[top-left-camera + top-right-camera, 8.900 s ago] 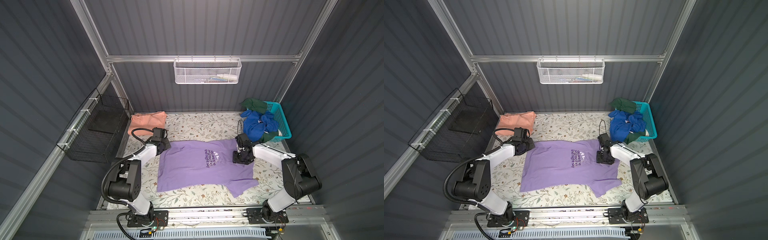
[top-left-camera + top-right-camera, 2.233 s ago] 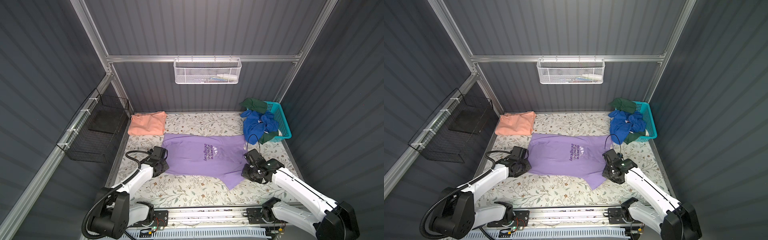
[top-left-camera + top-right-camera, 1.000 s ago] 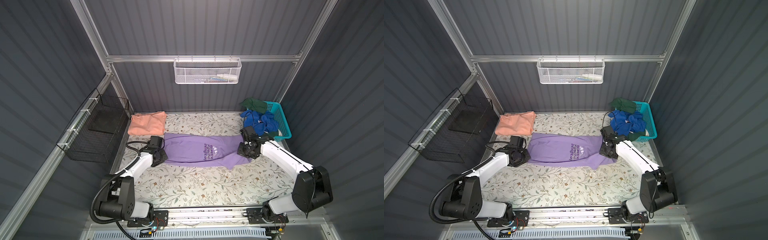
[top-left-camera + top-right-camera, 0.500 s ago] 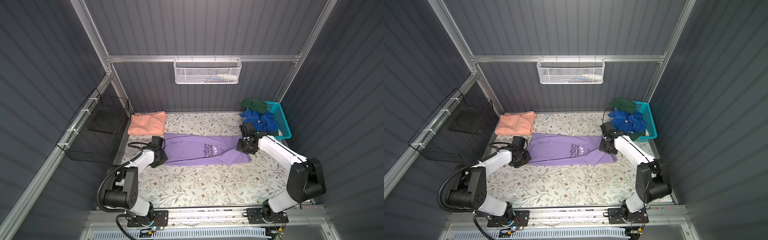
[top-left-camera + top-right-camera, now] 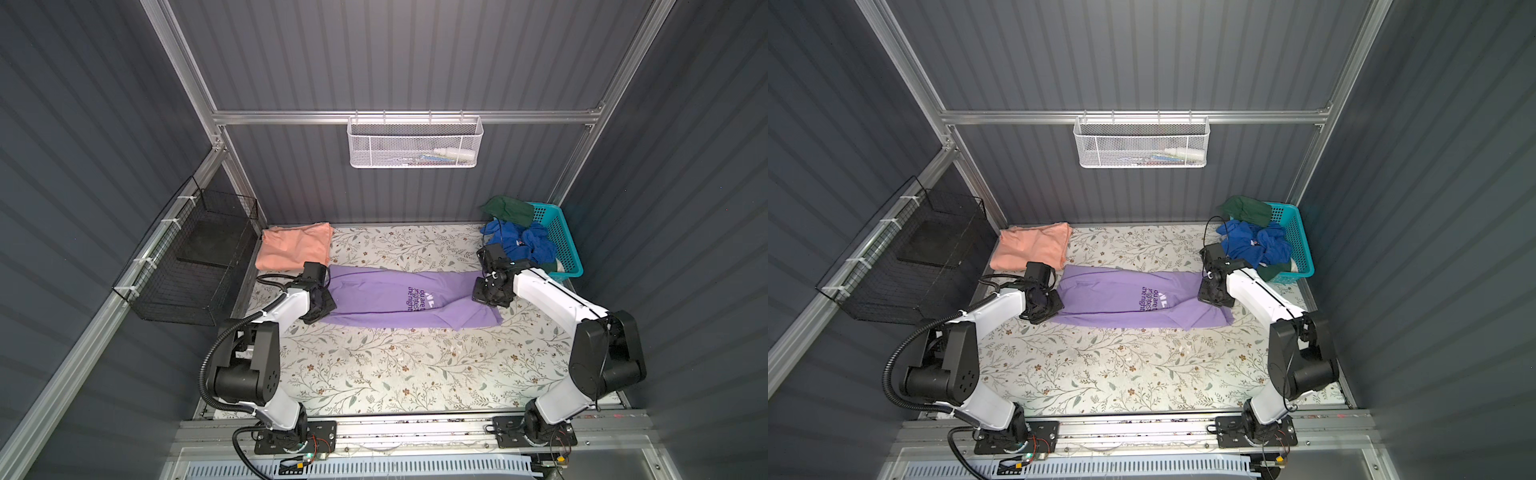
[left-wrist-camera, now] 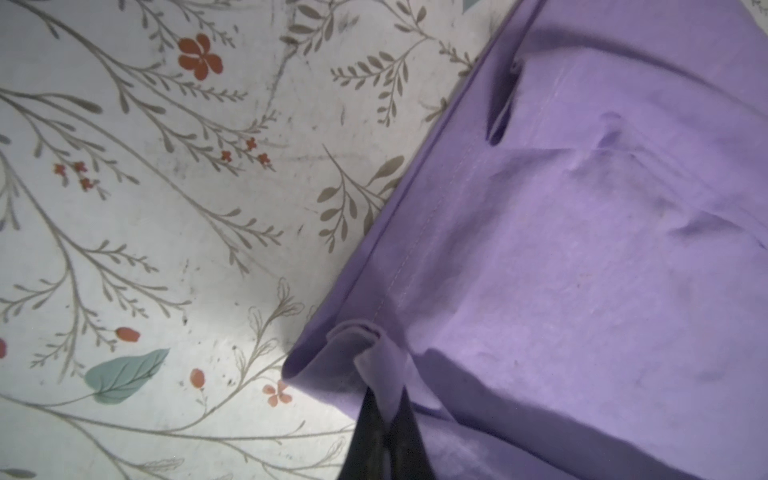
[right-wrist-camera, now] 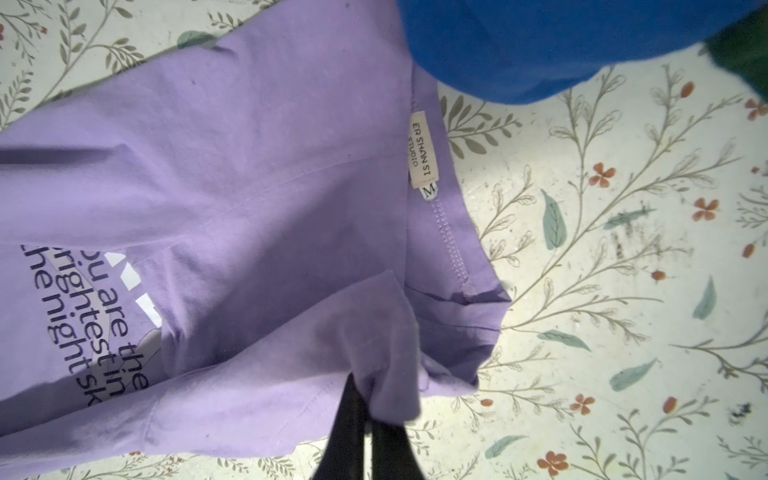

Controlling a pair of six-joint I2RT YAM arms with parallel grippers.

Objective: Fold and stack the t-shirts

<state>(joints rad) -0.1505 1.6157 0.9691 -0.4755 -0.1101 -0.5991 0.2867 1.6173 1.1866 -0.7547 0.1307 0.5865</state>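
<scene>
The lavender t-shirt (image 5: 386, 291) (image 5: 1113, 295) lies across the middle of the table as a long band folded lengthwise, its dark lettering (image 7: 95, 316) facing up. A sleeve flap spreads out at its near right. My left gripper (image 5: 322, 305) (image 6: 384, 415) is shut on a bunched bit of the hem at the shirt's left end. At the right end, by the neck label (image 7: 422, 153), my right gripper (image 5: 488, 293) (image 7: 368, 411) is shut on a fold of purple cloth. The salmon t-shirt (image 5: 295, 249) (image 5: 1032, 247) lies folded at the back left.
A turquoise basket (image 5: 565, 245) at the back right holds blue clothes (image 5: 523, 247) and a dark green garment (image 5: 507, 210), which spill close to my right wrist. A black wire basket (image 5: 187, 257) hangs on the left wall and a white mesh basket (image 5: 415, 143) on the back wall.
Two seconds ago both grippers held the shirt's near edge low in front. They have carried it back over the shirt, folding it into a band. Over the last half second my right arm hardly moved.
</scene>
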